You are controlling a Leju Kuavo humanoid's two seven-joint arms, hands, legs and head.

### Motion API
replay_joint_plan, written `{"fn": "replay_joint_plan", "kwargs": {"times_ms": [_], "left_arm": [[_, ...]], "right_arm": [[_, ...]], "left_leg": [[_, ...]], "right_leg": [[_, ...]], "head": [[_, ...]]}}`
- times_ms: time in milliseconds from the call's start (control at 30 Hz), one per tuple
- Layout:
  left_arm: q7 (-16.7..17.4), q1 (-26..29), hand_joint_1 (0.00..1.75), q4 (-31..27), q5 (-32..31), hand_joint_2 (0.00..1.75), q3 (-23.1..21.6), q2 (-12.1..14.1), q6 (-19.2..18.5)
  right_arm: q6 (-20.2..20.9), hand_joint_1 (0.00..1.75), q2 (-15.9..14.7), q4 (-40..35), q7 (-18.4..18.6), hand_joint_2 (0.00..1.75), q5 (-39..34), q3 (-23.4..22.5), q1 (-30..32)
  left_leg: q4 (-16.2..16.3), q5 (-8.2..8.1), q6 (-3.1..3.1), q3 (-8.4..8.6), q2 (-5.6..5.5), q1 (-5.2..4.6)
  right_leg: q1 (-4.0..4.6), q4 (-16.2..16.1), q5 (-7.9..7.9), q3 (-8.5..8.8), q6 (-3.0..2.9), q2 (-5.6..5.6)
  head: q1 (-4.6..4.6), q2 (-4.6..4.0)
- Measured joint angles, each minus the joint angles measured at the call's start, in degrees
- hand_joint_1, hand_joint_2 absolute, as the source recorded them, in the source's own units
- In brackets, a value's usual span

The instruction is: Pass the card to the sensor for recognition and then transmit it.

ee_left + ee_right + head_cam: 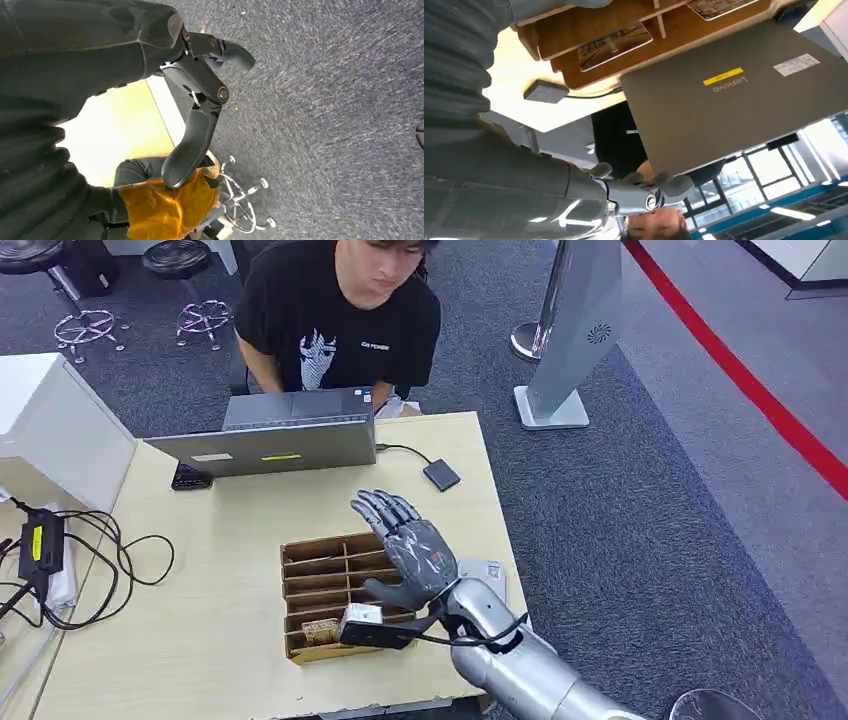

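Printed card (pixel 320 630) lying in front compartment of brown wooden divided tray (pixel 300 578), near table's front edge; second printed card (pixel 614 45) in further compartment. Right hand (pixel 410 545) above tray, fingers spread, grasping nothing. Small black sensor box (pixel 441 475) on cable near table's right edge, beside grey laptop (pixel 275 440). Left hand (pixel 200 100) over carpet, fingers apart, holding nothing

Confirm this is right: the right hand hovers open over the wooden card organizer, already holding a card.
Not quite. The head view shows the right hand open over the wooden card organizer with fingers spread and nothing in it; a card lies in the organizer's near compartment.
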Motion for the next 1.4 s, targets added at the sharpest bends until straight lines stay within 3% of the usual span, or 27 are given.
{"fn": "replay_joint_plan", "kwargs": {"times_ms": [233,733,800,1267,1300,1400], "left_arm": [[0.0,0.0,0.0,0.0,-0.5,1.75,-0.1,0.0,0.0],[0.0,-0.1,0.0,0.0,-1.2,1.75,-0.5,0.0,-0.1],[0.0,-0.1,0.0,0.0,-1.2,1.75,-0.5,0.0,-0.1],[0.0,-0.1,0.0,0.0,-1.2,1.75,-0.5,0.0,-0.1],[0.0,-0.1,0.0,0.0,-1.2,1.75,-0.5,0.0,-0.1],[0.0,-0.1,0.0,0.0,-1.2,1.75,-0.5,0.0,-0.1]], "right_arm": [[-2.5,0.0,2.2,5.0,1.6,1.75,1.7,0.6,-1.8],[-3.8,0.02,4.4,13.8,3.2,1.75,1.8,0.5,-5.2],[-3.8,0.45,4.4,14.3,3.3,1.75,1.6,0.4,-5.2],[-3.8,0.45,4.6,16.3,3.3,1.75,1.5,0.2,-5.4],[-3.8,1.36,4.6,16.3,3.3,1.75,1.5,0.2,-5.4],[-3.8,1.73,4.6,16.4,3.3,1.75,1.5,0.2,-5.4]], "left_leg": [[0.0,0.0,0.0,0.0,0.0,0.0],[0.0,0.0,0.0,0.01,0.0,0.0],[0.0,0.0,0.0,0.0,-0.01,0.0],[0.0,0.0,0.0,0.01,0.0,0.0],[0.0,0.0,0.0,0.01,0.0,0.0],[0.0,0.0,0.0,0.0,0.0,0.0]], "right_leg": [[0.0,0.0,0.0,0.0,0.0,0.0],[0.0,0.0,0.0,0.0,0.0,0.0],[0.0,0.0,0.0,0.0,0.0,0.0],[0.0,0.0,0.0,0.0,0.0,0.0],[0.0,0.0,0.0,0.0,0.0,0.0],[0.0,0.0,0.0,0.0,0.0,0.0]], "head": [[0.0,0.0],[0.0,0.0],[0.0,0.0],[0.0,0.0],[0.0,0.0],[0.0,0.0]]}}
